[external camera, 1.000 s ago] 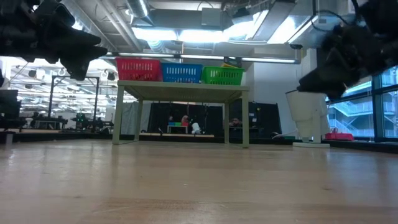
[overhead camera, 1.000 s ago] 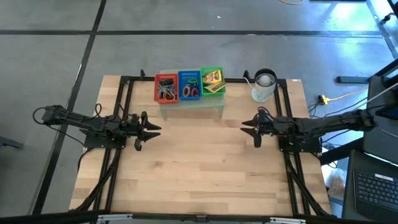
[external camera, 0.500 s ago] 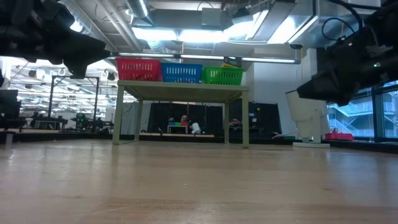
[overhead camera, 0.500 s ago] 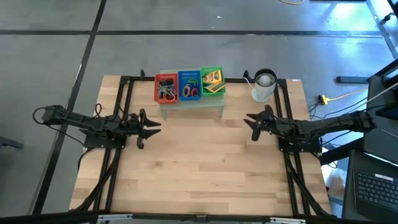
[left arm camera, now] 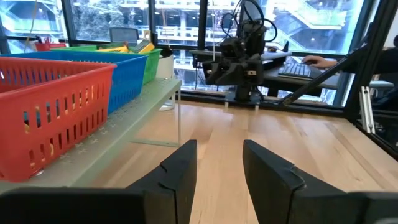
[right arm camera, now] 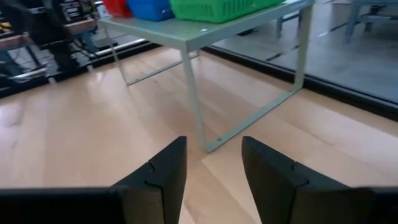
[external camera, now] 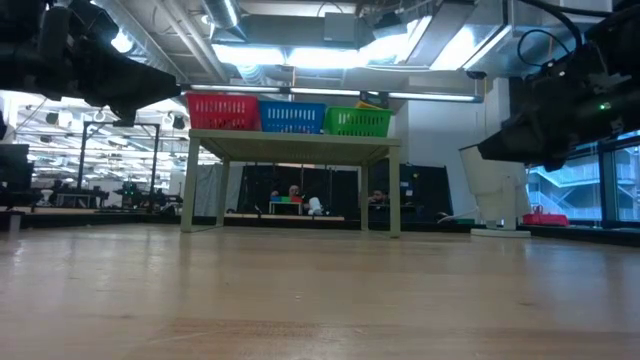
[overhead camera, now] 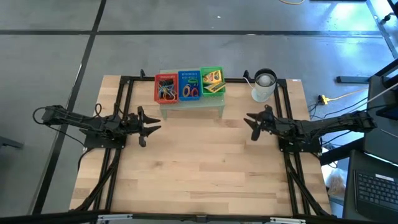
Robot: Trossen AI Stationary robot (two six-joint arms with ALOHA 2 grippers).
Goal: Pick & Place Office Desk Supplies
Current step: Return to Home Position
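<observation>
Well apart over table (overhead camera: 205, 168) — left gripper (overhead camera: 145, 126), right gripper (overhead camera: 250, 125) — both part-open, nothing held.

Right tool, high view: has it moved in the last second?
Yes. The right tool has shifted slightly up the picture, ending a little closer to the white device.

Ceiling lights (external camera: 300, 55) blaze at twelve o'clock in the low view, leaving the left arm (external camera: 90, 65) and right arm (external camera: 570, 95) as dark backlit shapes. Seen from above, the table (overhead camera: 205, 168) is evenly lit (only faint shadows). Daylight glares off the floor (overhead camera: 348, 56) toward two o'clock.
</observation>
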